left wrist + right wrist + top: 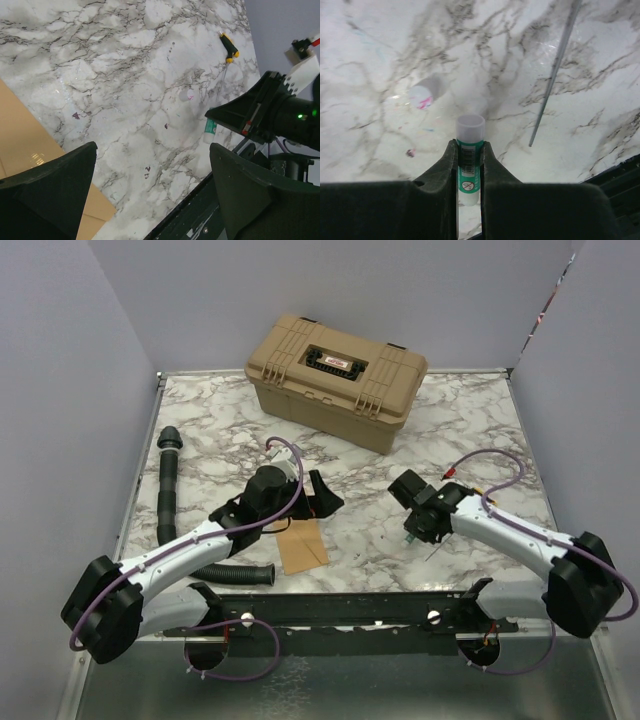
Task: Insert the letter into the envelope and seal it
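Near the table's (372,540) front edge: right gripper (470,148) clamped on glue stick (470,131), presumably for sealing.
Wide-open left gripper (152,190) holds nothing, hovers over envelope (303,546) left of centre; letter not visible, likely inside.

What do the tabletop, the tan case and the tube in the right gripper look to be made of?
Tabletop: glossy marble-look surface with grey veins, probably laminate or film; real stone not excluded. Case: matte moulded plastic, with a ribbed lid and a black handle. Tube: smooth plastic, with a translucent top and a printed green label.
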`<state>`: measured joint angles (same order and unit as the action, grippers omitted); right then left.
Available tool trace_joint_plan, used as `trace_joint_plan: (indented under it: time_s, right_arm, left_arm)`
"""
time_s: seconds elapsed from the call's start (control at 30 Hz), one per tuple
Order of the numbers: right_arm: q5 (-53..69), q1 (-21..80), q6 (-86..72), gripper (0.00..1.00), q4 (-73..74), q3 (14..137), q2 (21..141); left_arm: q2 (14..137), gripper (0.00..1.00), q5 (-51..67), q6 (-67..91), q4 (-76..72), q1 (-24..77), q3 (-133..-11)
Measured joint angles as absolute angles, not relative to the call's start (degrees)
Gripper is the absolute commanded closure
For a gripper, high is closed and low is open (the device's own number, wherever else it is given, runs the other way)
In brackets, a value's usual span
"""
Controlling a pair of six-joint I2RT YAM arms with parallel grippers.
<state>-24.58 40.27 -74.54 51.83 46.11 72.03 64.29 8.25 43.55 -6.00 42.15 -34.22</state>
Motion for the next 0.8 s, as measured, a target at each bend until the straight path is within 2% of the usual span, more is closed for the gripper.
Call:
trace_joint_plan:
  time_s: [0.13,0.27,0.53,0.8]
  right_arm:
    - [-22.4,40.2,-62.0,1.0,45.1,47.3,65.4]
    - [-14.9,40.2,-46.9,1.0,34.1,47.2,62.3]
    - [5.8,40.1,-20.5,1.0,11.9,46.1,65.1]
    - [17.8,40.2,-3.1,1.0,3.4,46.3,70.7]
  left_arm:
    - [63.6,0.05,10.4,43.0,-4.4,42.1,-35.5]
    - [62.8,0.05,14.1,42.7,-2.9,42.1,-38.3]
    - [59.2,0.06,18.7,43.7,0.6,38.0,-44.3]
    - [60.2,0.21,23.3,47.7,3.2,32.7,-44.1]
